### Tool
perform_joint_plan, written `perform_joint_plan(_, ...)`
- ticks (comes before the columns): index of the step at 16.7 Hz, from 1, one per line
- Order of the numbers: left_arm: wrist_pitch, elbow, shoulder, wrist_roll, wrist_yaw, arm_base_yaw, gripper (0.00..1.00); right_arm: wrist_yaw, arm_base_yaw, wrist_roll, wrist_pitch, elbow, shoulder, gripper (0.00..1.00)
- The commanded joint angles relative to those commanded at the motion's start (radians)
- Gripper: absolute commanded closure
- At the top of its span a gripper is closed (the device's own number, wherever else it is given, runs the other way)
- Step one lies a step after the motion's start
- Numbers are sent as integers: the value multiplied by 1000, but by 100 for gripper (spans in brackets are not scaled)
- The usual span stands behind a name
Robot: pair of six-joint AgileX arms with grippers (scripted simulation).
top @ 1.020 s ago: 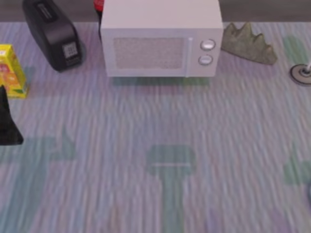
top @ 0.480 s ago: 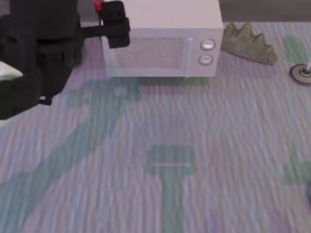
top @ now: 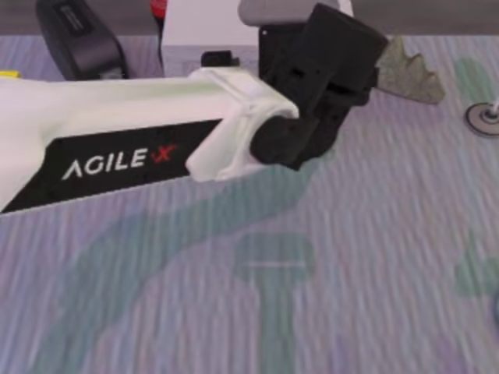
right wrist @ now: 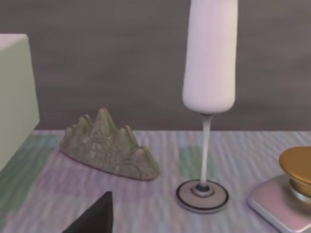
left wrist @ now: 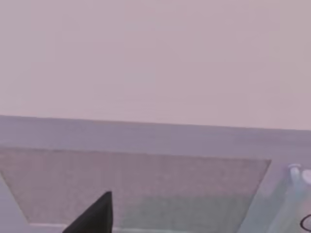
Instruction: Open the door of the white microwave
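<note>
The left gripper (top: pixel 331 58) reaches across from the top view's left and sits over the front of the white microwave (top: pixel 199 27), which stands at the far edge of the worktop (top: pixel 351 273). I cannot tell whether this gripper is open or closed. The arm hides most of the oven; the left wrist view shows its top and, below, the door (left wrist: pixel 141 187) with its mesh window. The right gripper (right wrist: pixel 95 218) is out of the top view, facing a stemmed glass (right wrist: pixel 209 97) and a rock ornament (right wrist: pixel 109 145); its state is unclear.
</note>
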Motion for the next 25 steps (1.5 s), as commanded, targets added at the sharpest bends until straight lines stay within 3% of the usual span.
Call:
perform_joint_plan(3, -11, 56, 75, -18, -33, -38, 0, 0, 0, 0, 0, 0, 0, 0)
perform_joint_plan(9, -9, 60, 81, -16, -31, -35, 0, 0, 0, 0, 0, 0, 0, 0)
perform_joint_plan(16, 82, 224, 280, 69, 57, 69, 0, 0, 0, 0, 0, 0, 0, 0)
perform_joint_plan(20, 89, 236, 292, 76, 65, 78, 0, 0, 0, 0, 0, 0, 0, 0)
perform_joint_plan(25, 89, 236, 292, 76, 65, 78, 38, 0, 0, 0, 0, 0, 0, 0)
